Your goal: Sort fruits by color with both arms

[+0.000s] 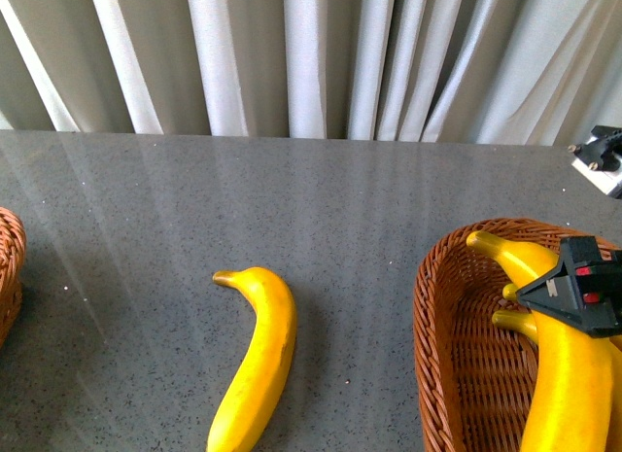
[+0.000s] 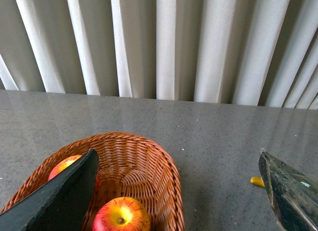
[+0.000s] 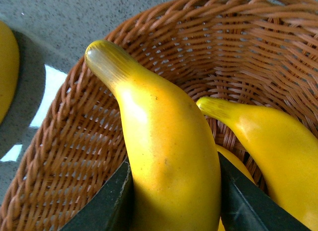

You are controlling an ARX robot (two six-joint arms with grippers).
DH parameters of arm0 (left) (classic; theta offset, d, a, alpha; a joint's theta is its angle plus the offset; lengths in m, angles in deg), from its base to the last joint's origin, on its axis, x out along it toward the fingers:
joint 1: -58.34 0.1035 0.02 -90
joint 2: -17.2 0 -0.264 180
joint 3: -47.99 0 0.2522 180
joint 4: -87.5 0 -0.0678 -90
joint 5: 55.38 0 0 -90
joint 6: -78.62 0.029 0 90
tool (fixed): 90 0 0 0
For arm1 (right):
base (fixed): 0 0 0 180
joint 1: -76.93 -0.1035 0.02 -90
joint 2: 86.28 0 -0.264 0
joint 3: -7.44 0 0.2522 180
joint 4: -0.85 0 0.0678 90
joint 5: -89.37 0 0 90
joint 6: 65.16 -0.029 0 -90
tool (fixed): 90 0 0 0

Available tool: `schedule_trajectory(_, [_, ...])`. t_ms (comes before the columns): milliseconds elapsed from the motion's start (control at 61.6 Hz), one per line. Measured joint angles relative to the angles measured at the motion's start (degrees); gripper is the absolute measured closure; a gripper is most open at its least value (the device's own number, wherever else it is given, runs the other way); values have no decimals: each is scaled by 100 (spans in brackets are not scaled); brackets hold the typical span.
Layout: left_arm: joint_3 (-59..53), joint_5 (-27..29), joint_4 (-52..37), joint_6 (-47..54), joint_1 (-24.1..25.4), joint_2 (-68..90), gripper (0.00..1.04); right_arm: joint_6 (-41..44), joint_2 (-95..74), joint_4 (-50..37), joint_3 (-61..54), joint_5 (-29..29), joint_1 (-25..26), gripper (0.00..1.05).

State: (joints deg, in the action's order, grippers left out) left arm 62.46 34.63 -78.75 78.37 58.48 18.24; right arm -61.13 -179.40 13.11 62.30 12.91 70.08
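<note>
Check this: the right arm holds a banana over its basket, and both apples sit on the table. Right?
Not quite. The right gripper holds a banana over its basket, but both apples sit in the other basket, not on the table; the left wrist view shows it.

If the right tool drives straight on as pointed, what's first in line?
Likely the wall of the wicker basket, met by the tip of the banana that the right tool holds. Depth is unclear; the tip may clear the rim.
</note>
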Motion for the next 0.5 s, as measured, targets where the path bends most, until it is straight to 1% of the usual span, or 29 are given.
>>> schedule_trajectory(114, [0, 0, -2, 0, 0, 0, 9, 13, 175, 17, -7, -28, -133, 26])
schedule_trajectory(211, [0, 0, -2, 0, 0, 0, 9, -63, 446, 140, 72, -52, -391, 11])
schedule_trajectory(244, [0, 0, -2, 0, 0, 0, 9, -127, 507, 170, 144, -90, -518, 8])
schedule_trajectory(308, [0, 0, 0, -2, 0, 0, 9, -245, 542, 208, 358, -188, -828, 9])
schedule_trajectory(390, [0, 0, -2, -2, 0, 0, 9, -476, 396, 254, 741, -378, -1338, 9])
schedule_trajectory(503, [0, 0, -2, -2, 0, 0, 9, -798, -498, 437, 1609, -885, -2400, 9])
